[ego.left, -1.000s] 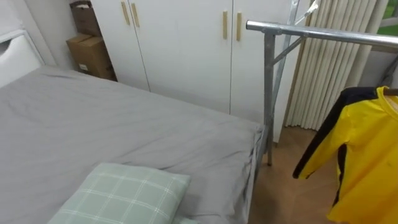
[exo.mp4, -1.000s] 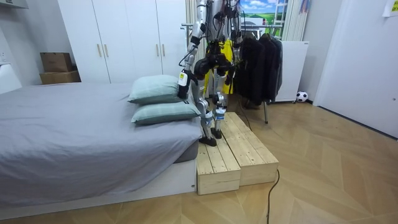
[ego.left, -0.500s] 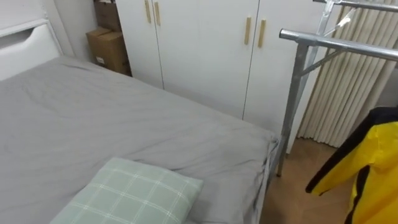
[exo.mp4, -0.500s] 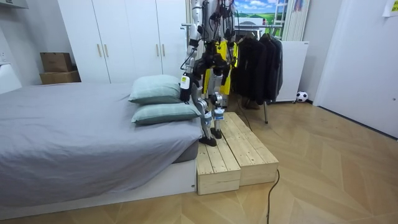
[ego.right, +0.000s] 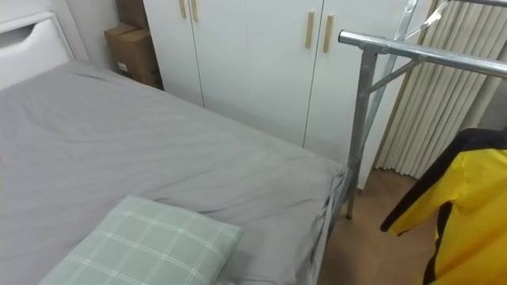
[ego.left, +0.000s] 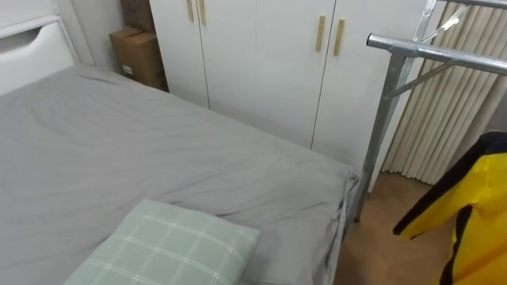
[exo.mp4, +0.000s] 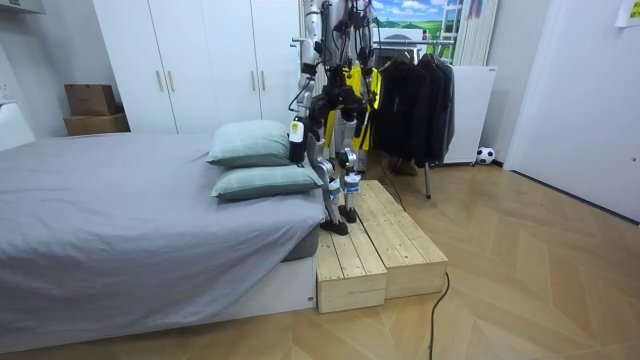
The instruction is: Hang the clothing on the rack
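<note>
Yellow garment (ego.left: 483,222) with black trim: hanging upright at the right edge of the eye views, running out past the right and bottom borders. Carrying a black band slanting down one sleeve to a pointed tip. Sitting lower than the rail; cannot tell what is holding it.

Rack (ego.left: 432,54), grey metal tubing: standing just beyond the bed (ego.left: 158,158) corner, carrying a horizontal rail on an upright post with a diagonal brace.

Dark clothes (exo.mp4: 420,105): hanging in a row on the rack, just beside the yellow garment.

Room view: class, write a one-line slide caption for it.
Robot stands on a wooden step beside the bed, by a hanging yellow jacket and dark clothes.
</note>
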You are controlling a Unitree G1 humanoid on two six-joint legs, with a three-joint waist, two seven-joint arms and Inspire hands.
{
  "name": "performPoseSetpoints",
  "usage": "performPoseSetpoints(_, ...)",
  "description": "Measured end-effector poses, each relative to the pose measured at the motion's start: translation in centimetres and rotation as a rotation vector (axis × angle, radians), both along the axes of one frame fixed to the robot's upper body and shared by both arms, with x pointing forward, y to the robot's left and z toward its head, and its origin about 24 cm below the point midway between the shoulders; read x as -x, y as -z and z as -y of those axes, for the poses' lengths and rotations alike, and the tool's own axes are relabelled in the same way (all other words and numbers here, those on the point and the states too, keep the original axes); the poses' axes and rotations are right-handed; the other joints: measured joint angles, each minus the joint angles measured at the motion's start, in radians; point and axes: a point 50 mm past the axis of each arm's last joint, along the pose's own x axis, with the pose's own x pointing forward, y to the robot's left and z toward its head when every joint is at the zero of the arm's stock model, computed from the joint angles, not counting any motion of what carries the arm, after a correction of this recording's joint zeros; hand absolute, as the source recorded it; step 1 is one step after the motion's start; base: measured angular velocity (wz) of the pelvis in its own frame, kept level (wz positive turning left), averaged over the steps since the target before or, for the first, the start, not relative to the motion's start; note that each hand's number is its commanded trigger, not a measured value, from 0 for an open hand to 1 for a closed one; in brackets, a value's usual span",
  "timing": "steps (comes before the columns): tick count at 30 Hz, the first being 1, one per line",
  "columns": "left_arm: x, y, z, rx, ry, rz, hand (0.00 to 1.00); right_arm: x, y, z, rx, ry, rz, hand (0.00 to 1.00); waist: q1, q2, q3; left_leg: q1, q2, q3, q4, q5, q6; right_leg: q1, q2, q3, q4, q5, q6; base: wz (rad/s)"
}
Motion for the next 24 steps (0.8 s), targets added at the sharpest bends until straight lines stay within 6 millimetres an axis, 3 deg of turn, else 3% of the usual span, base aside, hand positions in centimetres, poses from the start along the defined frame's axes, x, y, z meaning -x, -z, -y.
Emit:
performPoseSetpoints(5,0.0,0.0,0.1,0.002,0.007,-0.001,0.00,-0.2,0.0,-0.1,-0.002,-0.023,-0.001,0.00,0.004,0.003,0.0031,0.000,-0.003,-0.024,-0.001,0.001,-0.001,0.006,0.001,-0.010,-0.005,0.000,0.000,0.06)
performPoseSetpoints(11,-0.2,0.1,0.5,0.014,0.010,0.000,0.00,-0.8,0.1,-0.4,-0.015,-0.081,-0.010,0.00,0.020,0.025,0.0027,-0.018,-0.008,-0.064,0.009,0.000,-0.001,0.016,0.000,-0.045,-0.020,-0.001,0.003,0.18)
performPoseSetpoints(14,-1.3,0.2,0.8,0.035,0.016,0.040,0.00,-1.5,0.0,-0.3,-0.006,-0.165,-0.014,0.00,0.034,0.044,0.0012,-0.054,-0.018,-0.117,0.032,0.001,0.001,0.015,-0.010,-0.100,-0.020,-0.006,0.009,0.55)
performPoseSetpoints(16,-2.1,0.3,1.2,0.047,0.010,0.073,0.00,-2.6,-0.2,-0.1,0.007,-0.258,-0.018,0.00,0.041,0.058,0.0000,-0.097,-0.034,-0.166,0.051,0.013,0.006,0.013,-0.023,-0.172,-0.019,-0.011,0.014,0.86)
performPoseSetpoints(17,-2.4,0.3,1.3,0.050,0.012,0.084,0.00,-2.8,-0.2,-0.1,0.010,-0.277,-0.018,0.00,0.045,0.058,-0.0021,-0.107,-0.039,-0.173,0.051,0.020,0.006,0.013,-0.028,-0.196,-0.019,-0.012,0.015,1.15)
performPoseSetpoints(18,-3.1,0.3,1.5,0.064,0.017,0.105,0.00,-3.1,-0.2,-0.1,0.017,-0.315,-0.020,0.00,0.046,0.058,-0.0042,-0.128,-0.048,-0.169,0.048,0.036,0.009,0.016,-0.040,-0.254,-0.020,-0.017,0.022,1.42)
performPoseSetpoints(19,-3.8,0.4,1.7,0.080,0.022,0.121,0.00,-3.2,-0.2,-0.1,0.022,-0.342,-0.029,0.00,0.046,0.063,-0.0044,-0.147,-0.048,-0.116,0.042,0.050,0.017,0.026,-0.051,-0.320,-0.021,-0.022,0.029,1.58)
performPoseSetpoints(20,-4.0,0.4,1.8,0.088,0.024,0.126,0.00,-3.2,-0.2,-0.1,0.022,-0.346,-0.033,0.00,0.048,0.063,-0.0040,-0.151,-0.047,-0.078,0.036,0.059,0.020,0.034,-0.058,-0.357,-0.021,-0.026,0.033,1.72)
performPoseSetpoints(22,-4.3,0.4,1.9,0.105,0.027,0.133,0.00,-3.0,-0.3,0.1,0.018,-0.358,-0.046,0.00,0.056,0.054,-0.0075,-0.151,-0.038,0.109,0.022,0.091,0.031,0.060,-0.092,-0.514,-0.022,-0.041,0.048,1.65)
performPoseSetpoints(23,-4.1,0.4,1.9,0.106,0.026,0.128,0.00,-2.9,-0.3,0.1,0.018,-0.363,-0.051,0.00,0.063,0.052,-0.0076,-0.156,-0.026,0.146,0.048,0.082,0.041,0.069,-0.094,-0.544,-0.020,-0.044,0.050,1.22)
performPoseSetpoints(24,-3.7,0.4,1.8,0.103,0.019,0.117,0.00,-2.8,-0.2,0.0,0.013,-0.373,-0.070,0.00,0.088,0.044,-0.0102,-0.151,0.023,0.207,0.108,0.060,0.018,0.091,-0.094,-0.581,-0.019,-0.051,0.057,0.99)
